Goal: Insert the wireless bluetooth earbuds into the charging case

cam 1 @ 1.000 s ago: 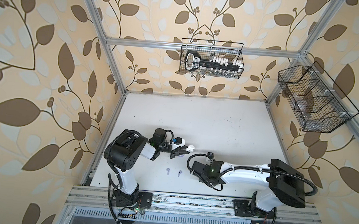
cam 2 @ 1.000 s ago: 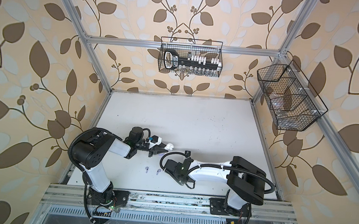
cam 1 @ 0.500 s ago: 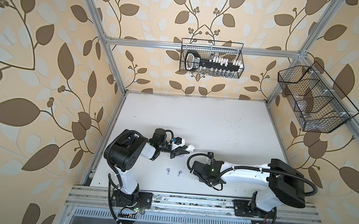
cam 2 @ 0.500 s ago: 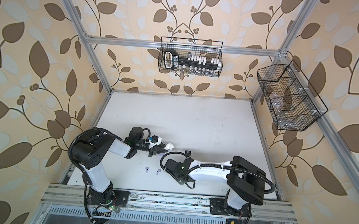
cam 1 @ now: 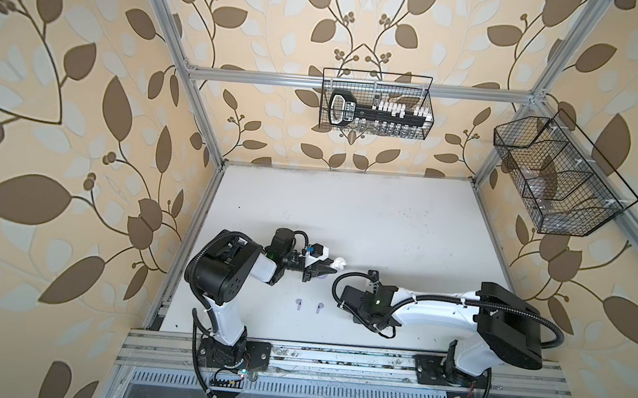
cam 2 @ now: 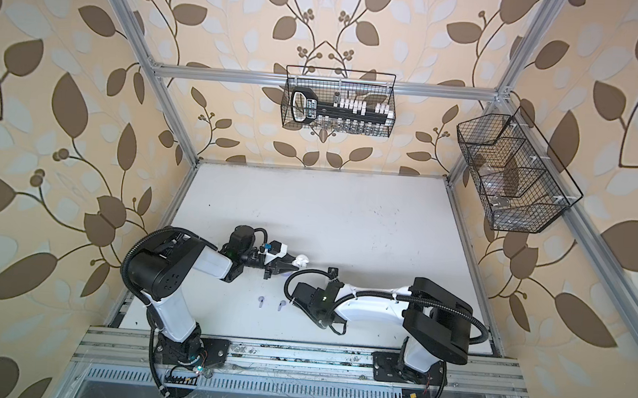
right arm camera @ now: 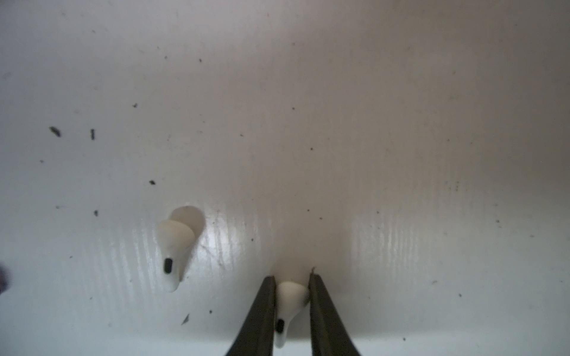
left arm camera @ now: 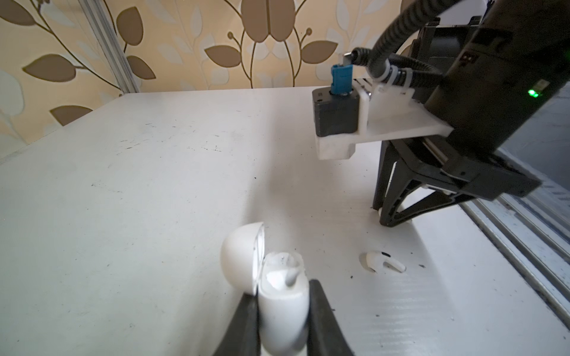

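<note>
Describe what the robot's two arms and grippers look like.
Both the left arm and right arm have white link shells and black joint housings, with black corrugated cables looping along them. The left gripper and right gripper carry slim, tapering black fingers. A green light glows at the right wrist.

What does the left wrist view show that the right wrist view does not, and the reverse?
Only the left wrist view: the open white case, held in the left hand, and the right hand seen from outside, its tips down at the table. Only the right wrist view shows plainly the pinched earbud, white, between the right hand's fingers. Both: the loose earbud, white, lying on the white table.
</note>
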`<move>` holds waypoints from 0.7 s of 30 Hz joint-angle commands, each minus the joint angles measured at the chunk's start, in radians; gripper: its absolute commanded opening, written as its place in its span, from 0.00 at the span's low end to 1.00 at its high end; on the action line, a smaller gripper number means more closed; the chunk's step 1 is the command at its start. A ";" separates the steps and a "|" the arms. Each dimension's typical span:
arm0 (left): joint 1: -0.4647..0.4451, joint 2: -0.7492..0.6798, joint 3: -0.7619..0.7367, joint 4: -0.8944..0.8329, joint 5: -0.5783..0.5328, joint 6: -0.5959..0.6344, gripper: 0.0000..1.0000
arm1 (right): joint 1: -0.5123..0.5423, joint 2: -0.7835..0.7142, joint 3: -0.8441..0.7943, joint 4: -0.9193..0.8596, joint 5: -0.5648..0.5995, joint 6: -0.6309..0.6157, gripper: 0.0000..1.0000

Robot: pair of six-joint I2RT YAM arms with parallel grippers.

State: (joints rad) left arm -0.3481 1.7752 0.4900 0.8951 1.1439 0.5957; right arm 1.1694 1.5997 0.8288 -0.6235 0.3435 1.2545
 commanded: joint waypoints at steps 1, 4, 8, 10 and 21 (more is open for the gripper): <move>-0.011 -0.037 -0.005 0.043 0.007 0.000 0.00 | 0.005 0.029 0.019 0.001 -0.012 -0.006 0.22; -0.011 -0.037 -0.004 0.044 0.006 0.000 0.00 | 0.008 0.037 0.024 0.003 -0.015 -0.012 0.23; -0.011 -0.037 -0.005 0.045 0.007 0.000 0.00 | 0.010 0.045 0.029 0.001 -0.019 -0.017 0.23; -0.011 -0.037 -0.006 0.045 0.007 -0.001 0.00 | 0.012 0.046 0.030 0.001 -0.020 -0.016 0.23; -0.012 -0.037 -0.004 0.048 0.004 -0.005 0.00 | 0.016 0.053 0.041 -0.025 -0.030 -0.039 0.23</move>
State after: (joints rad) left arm -0.3481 1.7752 0.4900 0.9043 1.1439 0.5953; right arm 1.1763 1.6253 0.8558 -0.6147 0.3393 1.2240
